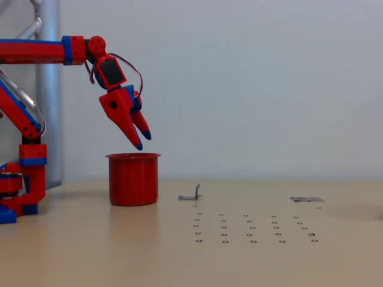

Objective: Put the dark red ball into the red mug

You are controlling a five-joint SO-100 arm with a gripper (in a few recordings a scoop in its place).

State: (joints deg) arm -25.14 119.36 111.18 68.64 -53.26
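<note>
The red mug (133, 178) stands upright on the beige table, left of centre in the fixed view. My red-and-blue gripper (143, 142) hangs just above its rim, pointing down and to the right. Its two blue-tipped fingers stand slightly apart, open, with nothing between them. The dark red ball is out of view; the mug's inside is hidden from this side.
The arm's base (24, 191) sits at the left edge beside a grey metal pole (48, 89). A small metal bracket (191, 195) and a flat grey plate (306, 199) lie on the table to the right of the mug, with a grid of small rings (251, 230) in front.
</note>
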